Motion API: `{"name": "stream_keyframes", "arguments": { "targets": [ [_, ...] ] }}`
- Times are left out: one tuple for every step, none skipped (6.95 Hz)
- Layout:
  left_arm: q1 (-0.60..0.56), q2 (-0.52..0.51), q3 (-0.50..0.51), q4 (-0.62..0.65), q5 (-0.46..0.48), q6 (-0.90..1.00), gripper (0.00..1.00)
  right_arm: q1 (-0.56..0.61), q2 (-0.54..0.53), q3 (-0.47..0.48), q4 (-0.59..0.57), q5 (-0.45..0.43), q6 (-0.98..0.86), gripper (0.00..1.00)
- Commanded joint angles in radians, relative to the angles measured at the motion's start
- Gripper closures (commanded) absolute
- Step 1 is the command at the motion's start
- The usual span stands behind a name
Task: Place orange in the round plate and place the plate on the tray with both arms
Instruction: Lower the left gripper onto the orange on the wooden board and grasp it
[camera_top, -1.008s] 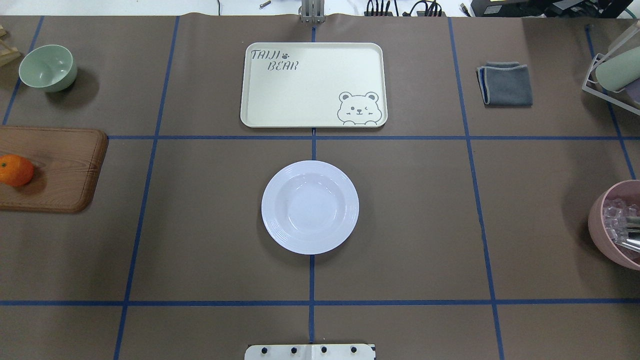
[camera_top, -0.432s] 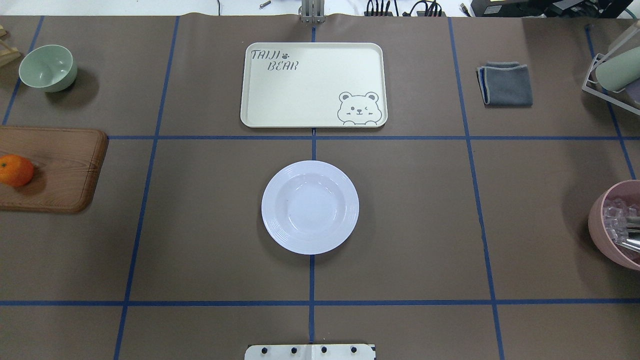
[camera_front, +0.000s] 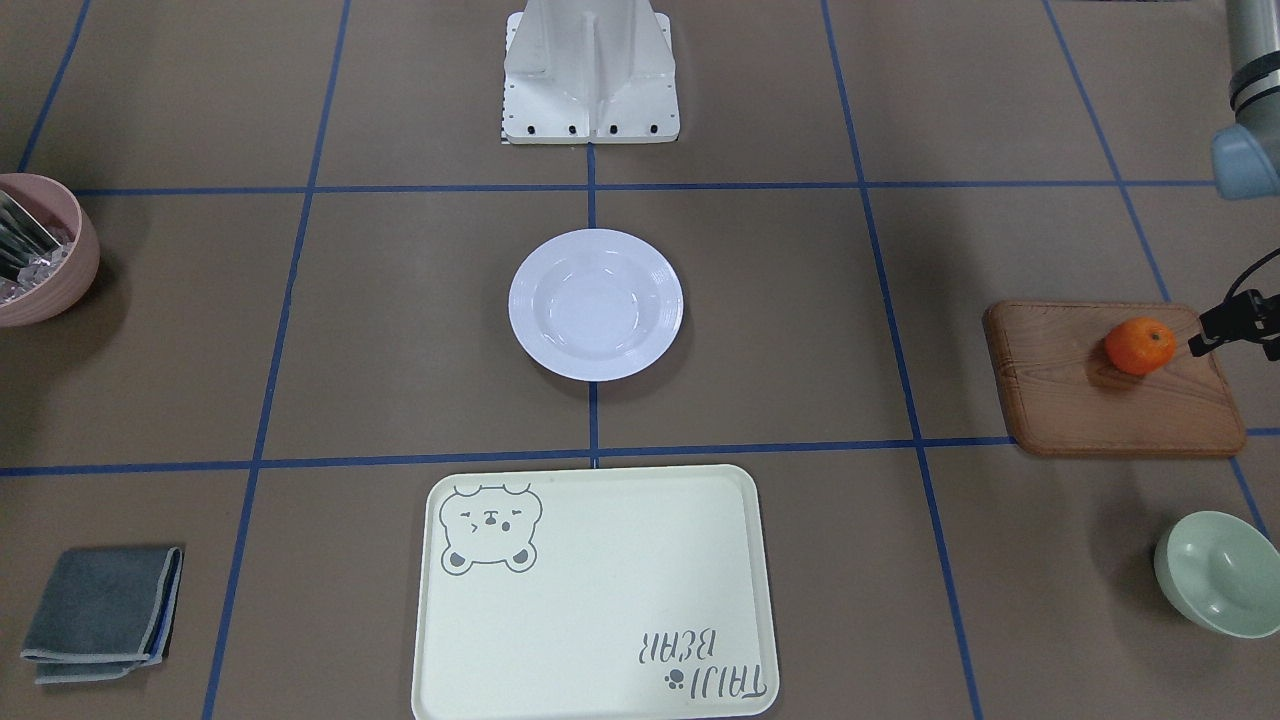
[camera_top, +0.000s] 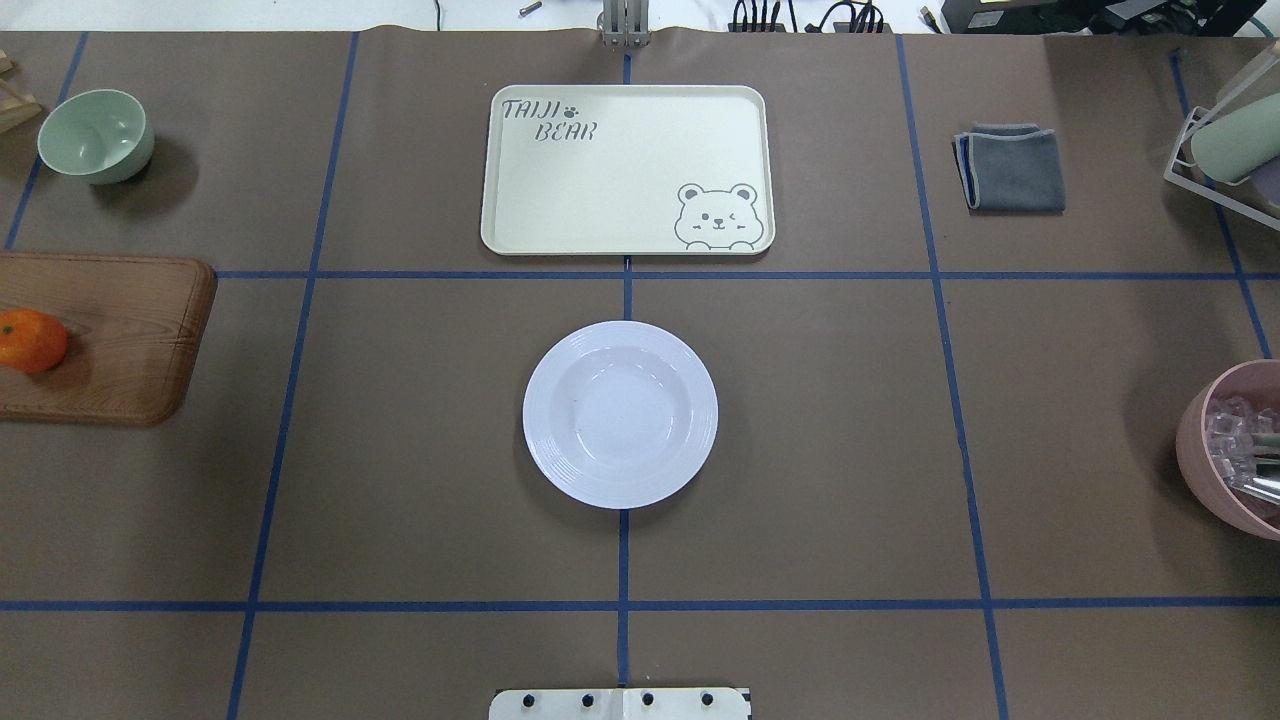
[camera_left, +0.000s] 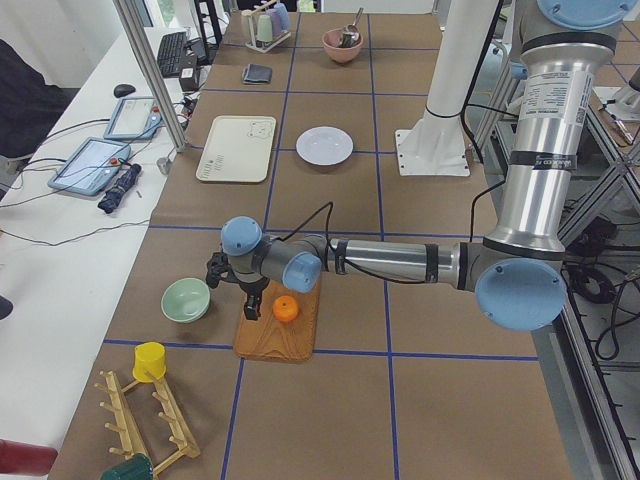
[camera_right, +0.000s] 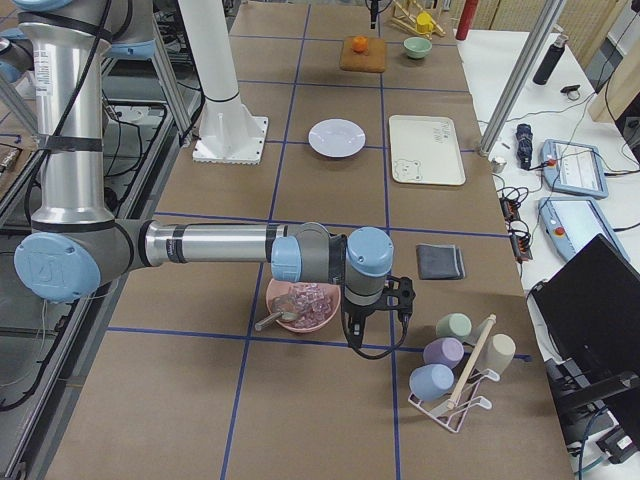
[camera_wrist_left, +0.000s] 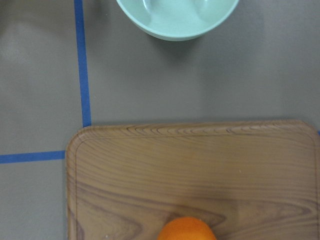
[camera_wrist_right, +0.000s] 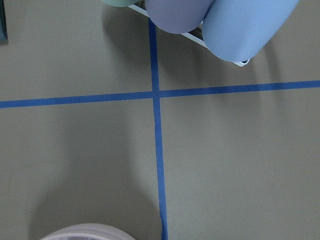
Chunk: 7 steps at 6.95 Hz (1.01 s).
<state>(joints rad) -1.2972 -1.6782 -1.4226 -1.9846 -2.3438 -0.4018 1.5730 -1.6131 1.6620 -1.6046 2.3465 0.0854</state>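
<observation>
1 orange sits on the wooden board, well apart from the round plate at mid-worktop and the tray. The left hand hangs just beside the orange and the right hand hangs near the pink bowl. Both are open.

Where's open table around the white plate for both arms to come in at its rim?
Bare table lies on both sides of the round plate, out to the wooden board and the pink bowl. The tray holds nothing. Crowding sits at the table ends.
</observation>
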Motion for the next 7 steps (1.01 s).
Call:
{"name": "stream_keyframes", "arguments": {
  "targets": [
    [0.082,0.000,0.059,-0.123,0.058,-0.086,0.01,-0.001,0.007,0.002,0.000,0.005,0.033,0.00],
    [0.084,0.000,0.056,-0.125,0.054,-0.104,0.01,-0.001,0.010,0.001,-0.001,0.010,0.034,0.00],
    [0.091,0.003,0.057,-0.125,0.055,-0.104,0.01,-0.004,0.010,0.001,-0.002,0.017,0.034,0.00],
    [0.099,0.006,0.059,-0.120,0.057,-0.103,0.01,-0.001,0.010,-0.001,-0.002,0.031,0.034,0.00],
    [0.117,0.011,0.057,-0.120,0.052,-0.103,0.01,-0.001,0.009,-0.005,-0.002,0.031,0.033,0.00],
    [0.130,0.023,0.059,-0.120,0.052,-0.103,0.01,-0.001,0.009,-0.005,-0.002,0.031,0.034,0.00],
    [0.143,0.031,0.057,-0.120,0.051,-0.103,0.01,-0.001,0.009,-0.005,-0.002,0.031,0.034,0.00]
  ]
}}
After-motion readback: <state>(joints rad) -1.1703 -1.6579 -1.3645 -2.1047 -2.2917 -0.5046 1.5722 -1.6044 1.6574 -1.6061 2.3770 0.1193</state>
